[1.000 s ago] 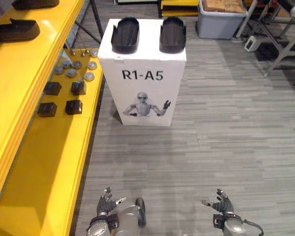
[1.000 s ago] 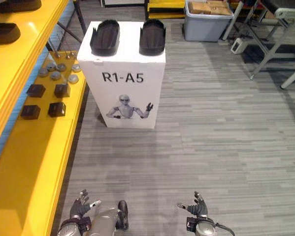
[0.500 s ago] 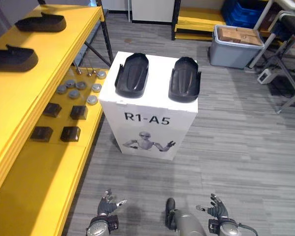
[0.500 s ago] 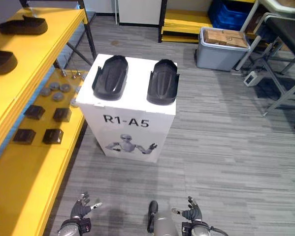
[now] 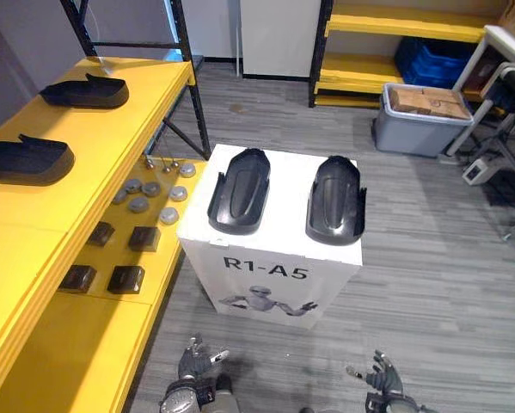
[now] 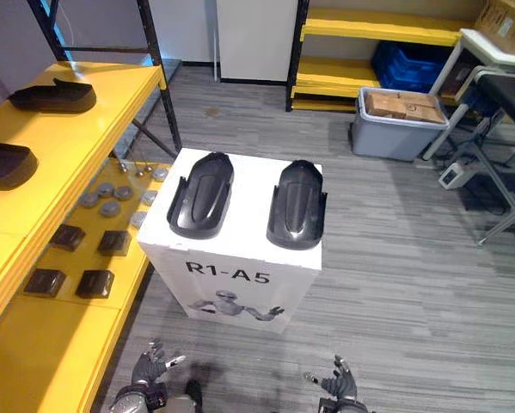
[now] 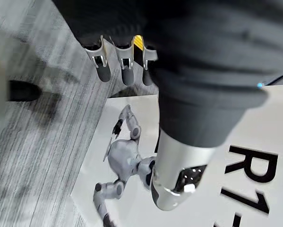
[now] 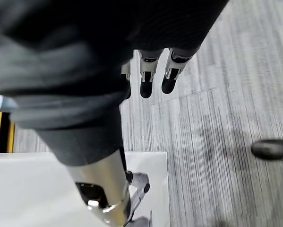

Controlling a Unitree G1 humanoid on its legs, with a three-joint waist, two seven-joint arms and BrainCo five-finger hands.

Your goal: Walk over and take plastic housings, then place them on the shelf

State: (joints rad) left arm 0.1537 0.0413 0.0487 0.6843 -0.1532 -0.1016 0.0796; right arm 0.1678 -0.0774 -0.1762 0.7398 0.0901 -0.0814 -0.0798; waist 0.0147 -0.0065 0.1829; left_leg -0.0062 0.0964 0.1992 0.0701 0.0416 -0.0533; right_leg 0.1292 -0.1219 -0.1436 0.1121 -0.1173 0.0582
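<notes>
Ahead, 2 housings [image 5: 240, 191] atop white box [image 5: 285, 185], grey floor [image 5: 429, 258]; left hand [image 5: 193, 363], right hand [image 5: 382, 379] loose-fingered.

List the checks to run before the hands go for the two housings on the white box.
Left housing and right housing lie on the white box: ok.
Left hand open, empty: ok.
Right hand open, empty: ok.
Hands level with the box top: not ok, both hang low before its front.
Bare room on the yellow shelf beside two shelved housings: ok.
Housings loose, not fastened: cannot tell.
</notes>
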